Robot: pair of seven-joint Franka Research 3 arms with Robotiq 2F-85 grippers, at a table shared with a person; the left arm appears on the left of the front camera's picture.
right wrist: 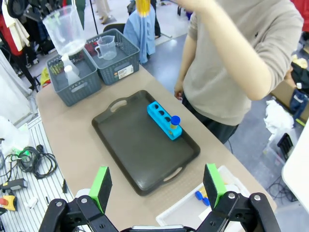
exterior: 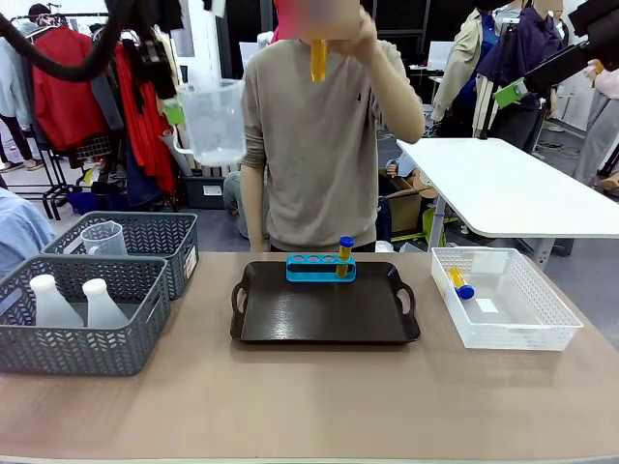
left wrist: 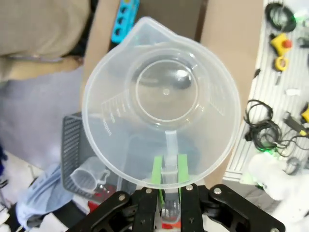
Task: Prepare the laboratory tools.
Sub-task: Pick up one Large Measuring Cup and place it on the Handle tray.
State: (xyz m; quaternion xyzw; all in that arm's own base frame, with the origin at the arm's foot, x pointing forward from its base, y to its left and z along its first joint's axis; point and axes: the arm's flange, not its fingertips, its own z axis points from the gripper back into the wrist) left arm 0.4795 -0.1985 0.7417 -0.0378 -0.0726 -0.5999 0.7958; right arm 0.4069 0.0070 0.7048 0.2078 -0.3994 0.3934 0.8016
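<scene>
Holding a clear beaker by its handle, my left gripper is clamped shut on it, high over the grey baskets at the table's left.

The left wrist view looks straight into the beaker's wide mouth. It is frosted-clear plastic with a round flat base, faint scale marks on the wall and a pouring lip opposite the handle. The thin handle is pinched between my green pads. Blurred below it, a second beaker lies in a grey basket.

The front view adds the whole table. The near grey basket holds two white flasks; the far grey basket holds the second beaker. A dark tray sits in the middle with a blue rack at its far edge, and one amber, blue-capped tube stands in the rack's right end. A white basket at the right holds loose tubes. A person at the far side holds another amber tube up high.

The right wrist view shows my right gripper with jaws wide apart and holding nothing, above the table's right side, over the tray's edge and the white basket.
</scene>
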